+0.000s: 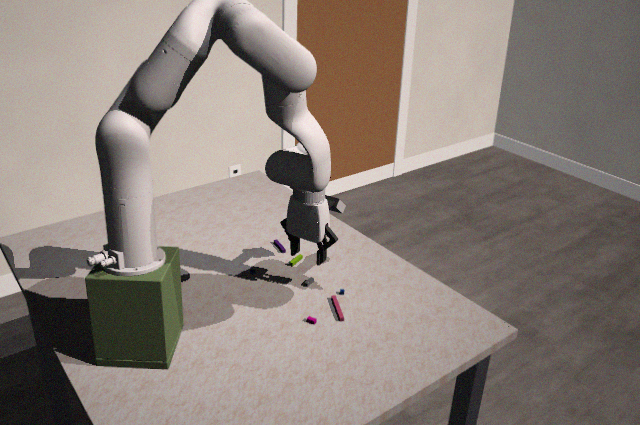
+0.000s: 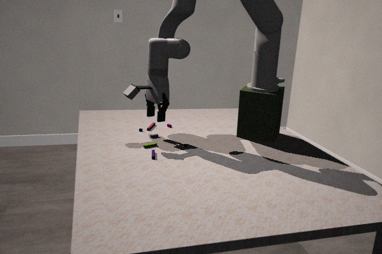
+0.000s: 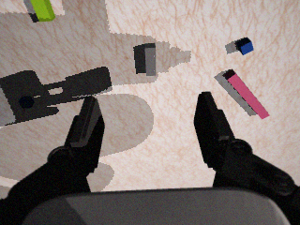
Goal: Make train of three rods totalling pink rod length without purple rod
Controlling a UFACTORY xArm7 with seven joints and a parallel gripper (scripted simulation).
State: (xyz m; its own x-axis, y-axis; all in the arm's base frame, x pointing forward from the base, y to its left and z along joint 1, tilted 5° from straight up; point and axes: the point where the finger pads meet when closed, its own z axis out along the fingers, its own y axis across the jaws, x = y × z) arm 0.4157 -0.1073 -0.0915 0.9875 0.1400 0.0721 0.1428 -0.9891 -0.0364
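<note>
My gripper is open and empty, hanging a little above the table. In the wrist view bare table lies between the fingers. The short grey rod lies just ahead of the fingers. The pink rod lies flat to the right, with a blue rod near its far end. The lime rod lies to the upper left. The magenta rod lies apart from the others. A second blue rod sits in the arm's shadow.
A purple rod lies beside the lime one. The arm's green base block stands at the table's side. The table edge drops off beyond the rods.
</note>
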